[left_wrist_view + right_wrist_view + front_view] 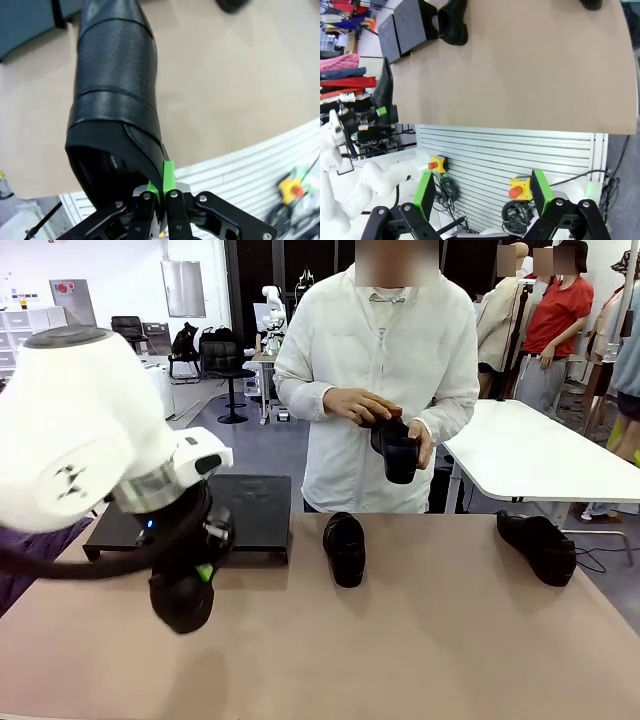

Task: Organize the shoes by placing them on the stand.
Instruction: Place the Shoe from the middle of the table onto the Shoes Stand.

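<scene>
— How far along?
— Barely begun: the stand [250, 505] carries no shoe yet. The left gripper [164, 175] pinches one loafer [115, 100] by its heel rim, just before the stand. A second loafer [345, 548] and a third loafer [537, 545] lie on the table [450, 640]; the person [380, 350] holds the fourth loafer [397, 452].
— The right gripper [485, 192]?
— Jaws wide, holding nothing.
— The shoe's look?
— Black, faintly glossy leather.

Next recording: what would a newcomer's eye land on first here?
The left tool pinches the heel rim of a black shoe, held over the table on the near side of the stand. Across the table, a person's hands hold a second shoe. A middle shoe and a right-hand shoe lie on the tabletop.
</scene>
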Motion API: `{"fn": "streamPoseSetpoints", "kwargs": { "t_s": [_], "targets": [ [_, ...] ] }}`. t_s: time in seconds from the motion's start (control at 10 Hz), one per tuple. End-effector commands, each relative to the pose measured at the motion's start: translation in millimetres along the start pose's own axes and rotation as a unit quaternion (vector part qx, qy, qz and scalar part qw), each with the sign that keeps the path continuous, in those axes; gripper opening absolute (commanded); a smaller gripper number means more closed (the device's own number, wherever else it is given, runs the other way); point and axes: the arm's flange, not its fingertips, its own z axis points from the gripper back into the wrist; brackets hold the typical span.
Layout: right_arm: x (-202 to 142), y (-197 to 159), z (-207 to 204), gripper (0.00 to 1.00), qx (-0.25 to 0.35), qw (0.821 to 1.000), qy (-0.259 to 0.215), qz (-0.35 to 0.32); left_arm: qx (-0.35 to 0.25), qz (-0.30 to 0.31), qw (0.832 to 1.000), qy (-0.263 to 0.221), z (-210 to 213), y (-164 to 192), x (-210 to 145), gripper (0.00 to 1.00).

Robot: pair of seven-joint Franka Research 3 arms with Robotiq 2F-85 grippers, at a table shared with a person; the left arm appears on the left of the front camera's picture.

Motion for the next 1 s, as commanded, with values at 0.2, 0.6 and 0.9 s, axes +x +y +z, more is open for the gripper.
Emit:
{"fn": "streamPoseSetpoints", "kwargs": {
  "t_s": [0.2, 0.6, 0.9],
  "targets": [
    [0.5, -1.5, 5.5, 1.0, -0.002, 1.0, 0.003, 0.012, 0.075, 0.061, 0.992, -0.077, -44.7, -9.8, 101.7, 0.0],
    [0.5, -1.5, 5.5, 1.0, -0.002, 1.0, 0.003, 0.012, 0.098, 0.005, 0.99, -0.105, -93.1, 15.7, 166.6, 0.0],
    [0.5, -1.5, 5.5, 1.0, -0.002, 1.0, 0.003, 0.012, 0.116, 0.027, 0.978, -0.171, -127.3, 32.1, 186.1, 0.0]
  ]
}}
